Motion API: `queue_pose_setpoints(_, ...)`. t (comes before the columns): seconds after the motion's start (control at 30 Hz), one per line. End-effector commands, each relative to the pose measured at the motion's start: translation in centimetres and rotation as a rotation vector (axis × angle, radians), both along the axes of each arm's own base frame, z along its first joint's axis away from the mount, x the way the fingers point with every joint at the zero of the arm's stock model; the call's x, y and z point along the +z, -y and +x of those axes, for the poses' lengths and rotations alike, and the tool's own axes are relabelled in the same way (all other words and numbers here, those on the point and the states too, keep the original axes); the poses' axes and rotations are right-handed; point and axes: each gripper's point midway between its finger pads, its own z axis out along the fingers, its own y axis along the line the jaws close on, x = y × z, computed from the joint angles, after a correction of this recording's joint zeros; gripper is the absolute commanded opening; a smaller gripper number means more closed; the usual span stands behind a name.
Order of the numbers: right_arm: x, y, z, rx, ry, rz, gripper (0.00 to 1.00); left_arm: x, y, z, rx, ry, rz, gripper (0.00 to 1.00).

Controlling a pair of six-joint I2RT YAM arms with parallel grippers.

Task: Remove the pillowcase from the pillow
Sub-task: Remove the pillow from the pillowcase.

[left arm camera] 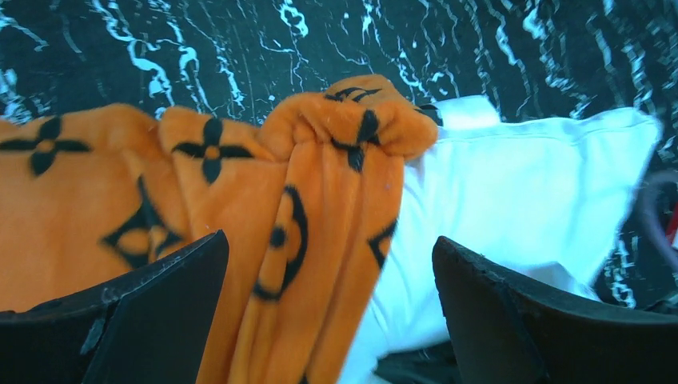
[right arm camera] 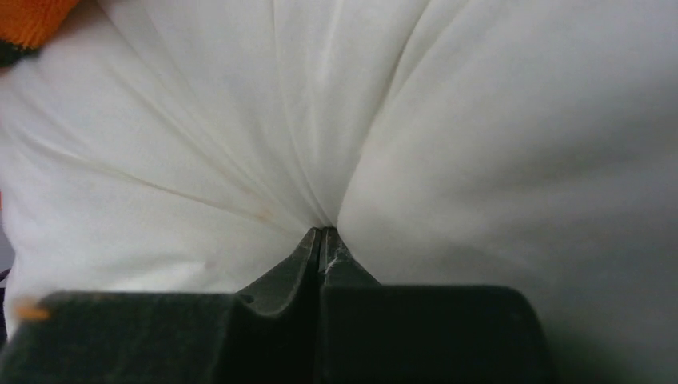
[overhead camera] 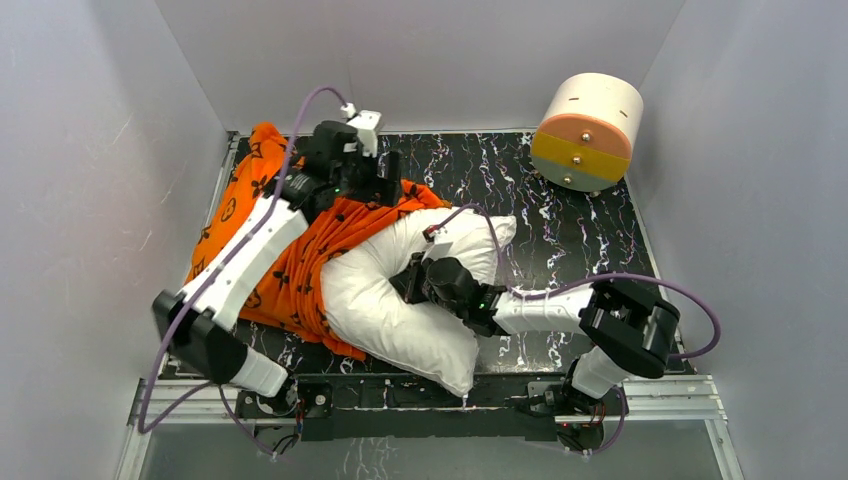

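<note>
Anchoring is my right hand's (right arm camera: pixel 321 232) job at this step. Its fingers are pressing tight together on a fold of the pillow (overhead camera: pixel 400 305), and creases are fanning out from the pinch across the white cloth. My left hand (left arm camera: pixel 328 244) is hovering with its fingers spread wide, gripping nothing, just over the bunched end of the pillowcase (left arm camera: pixel 240 184) toward the far side of the table (overhead camera: pixel 560 240).

Most of the pillow is lying bare at the near middle of the table, bending around my right hand. The pillowcase is heaped against its left end, and I cannot tell how much of that end is inside it.

I am judging that the left hand should be closing on the thick orange roll rather than on a single layer. It should be missing the white corner lying just beside that roll. The pull should then be going leftward and low, away from the right hand. A thin fold is a weak anchor, so a slow, steady pull is looking safer than a jerk.

The pillowcase is looking plush and fleecy, bright orange with black flower and circle motifs, and it is gathering into fat, soft rolls. The pillow is smooth, plump and yielding, wrinkling wherever it is squeezed. The table is showing black with white marble veins, hard and probably slick.
</note>
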Motion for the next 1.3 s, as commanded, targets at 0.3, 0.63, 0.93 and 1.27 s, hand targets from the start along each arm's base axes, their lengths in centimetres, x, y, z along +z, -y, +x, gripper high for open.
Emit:
queue_pose_setpoints(0.3, -14.4, 13.9, -8.8, 0.04, -0.302, -0.546, 0.12, -9.8, 7.6, 5.1, -0.354, -0.25, 0.035, 0.98)
queue_pose_setpoints(0.63, -8.7, 13.2, -7.0, -0.078, -0.28, -0.465, 0.2, -12.6, -0.6, 7.4, 0.061, -0.203, 0.327, 0.0)
queue_pose_setpoints(0.93, 7.5, 19.5, 1.2, -0.402, -0.089, -0.24, 0.78, -9.9, 0.6, 6.7, 0.1, -0.151, 0.158, 0.0)
queue_pose_setpoints(1.27, 11.5, 23.9, 6.3, -0.595, -0.139, -0.191, 0.99, -8.8, -0.4, 5.2, 0.15, -0.12, 0.117, 0.0)
